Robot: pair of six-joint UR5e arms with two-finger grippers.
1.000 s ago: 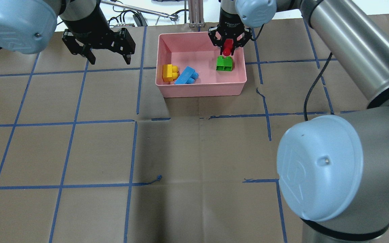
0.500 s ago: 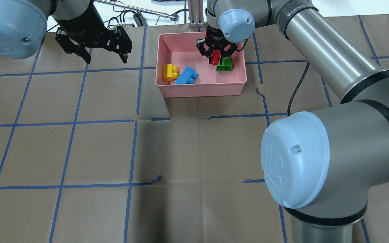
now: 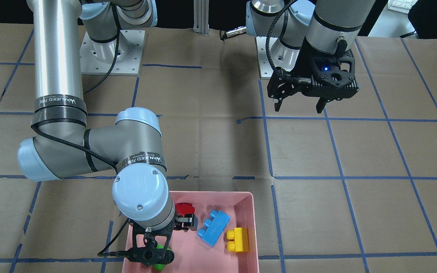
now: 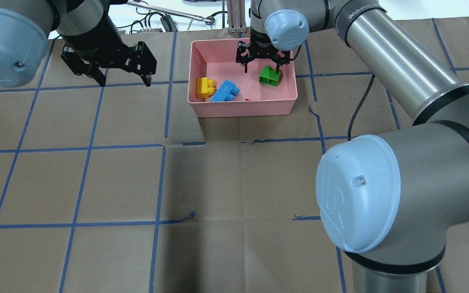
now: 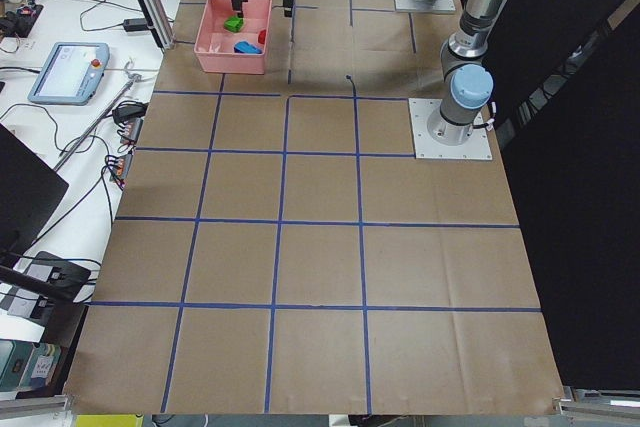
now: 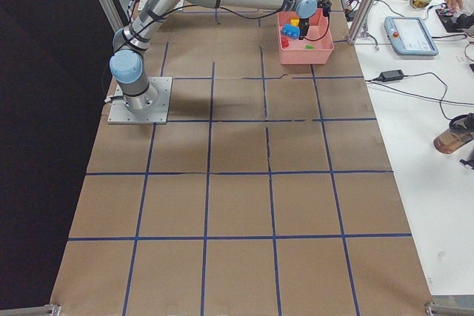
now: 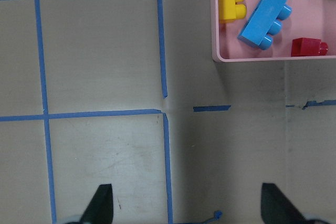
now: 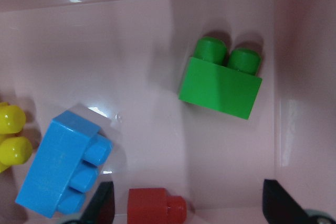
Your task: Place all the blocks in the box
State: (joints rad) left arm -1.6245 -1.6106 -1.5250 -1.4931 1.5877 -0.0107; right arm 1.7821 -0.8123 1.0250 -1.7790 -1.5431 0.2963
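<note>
The pink box point(image 4: 242, 109) stands at the table's far middle. All the blocks lie inside it: yellow point(image 4: 204, 87), light-blue point(image 4: 224, 91), green point(image 4: 270, 76), and the small red one point(image 3: 184, 208) against the wall nearest the robot. My right gripper point(image 4: 261, 70) hangs open and empty inside the box, beside the green block point(image 8: 220, 85) and above the red one point(image 8: 155, 208). My left gripper point(image 4: 122, 79) is open and empty over bare table, left of the box. Its wrist view shows the box corner point(image 7: 252, 57) with the yellow and light-blue blocks in it.
Brown paper with a blue tape grid point(image 4: 161, 146) covers the table. An aluminium post point(image 4: 236, 16) and cables point(image 4: 153, 20) stand just behind the box. A pendant tablet point(image 6: 413, 35) lies on the side bench.
My right gripper opened and let go of the red block, which now lies on the box floor by the near wall. My left gripper drifted slightly back toward me.
</note>
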